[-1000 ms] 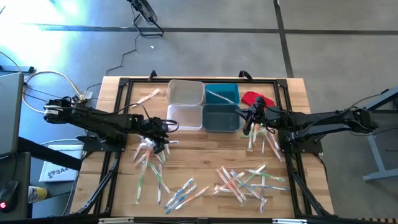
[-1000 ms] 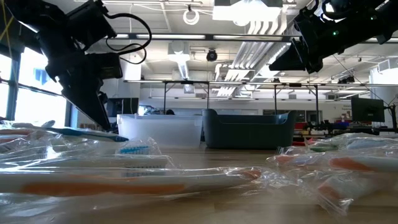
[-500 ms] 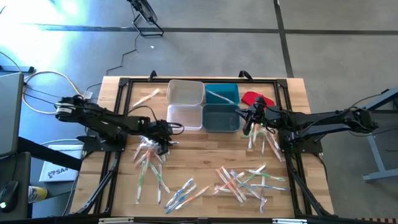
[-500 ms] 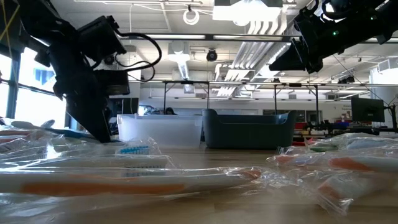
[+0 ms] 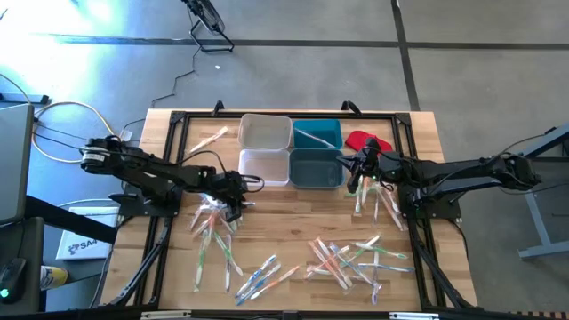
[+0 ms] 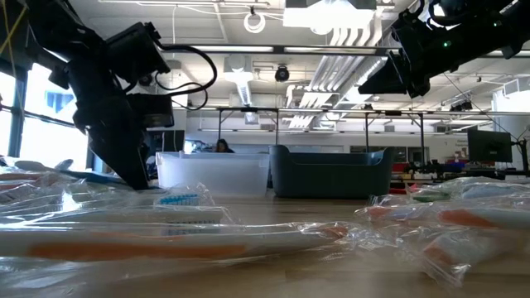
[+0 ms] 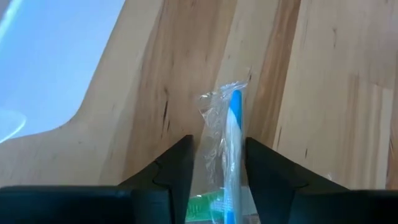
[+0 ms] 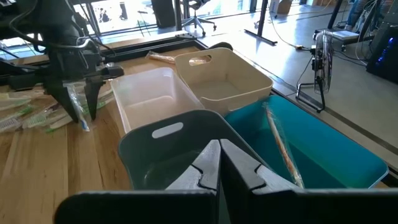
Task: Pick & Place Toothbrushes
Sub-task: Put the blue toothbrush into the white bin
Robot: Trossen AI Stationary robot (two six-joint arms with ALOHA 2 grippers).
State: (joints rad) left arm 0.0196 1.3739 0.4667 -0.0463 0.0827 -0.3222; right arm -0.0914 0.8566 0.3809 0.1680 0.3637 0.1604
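A light wooden table (image 5: 293, 203) with a black frame carries everything. Near its far edge sits a block of four plastic bins (image 5: 291, 152): two whitish, one teal, one dark grey-blue. Just right of the bins lies a red cloth-like piece (image 5: 366, 140). Wrapped toothbrushes (image 5: 347, 258) are strewn across the boards nearer than the bins, one more off to the bins' left.

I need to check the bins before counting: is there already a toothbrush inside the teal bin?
Yes, the right wrist view shows one wrapped toothbrush lying inside the teal bin, and the high view shows it there too.
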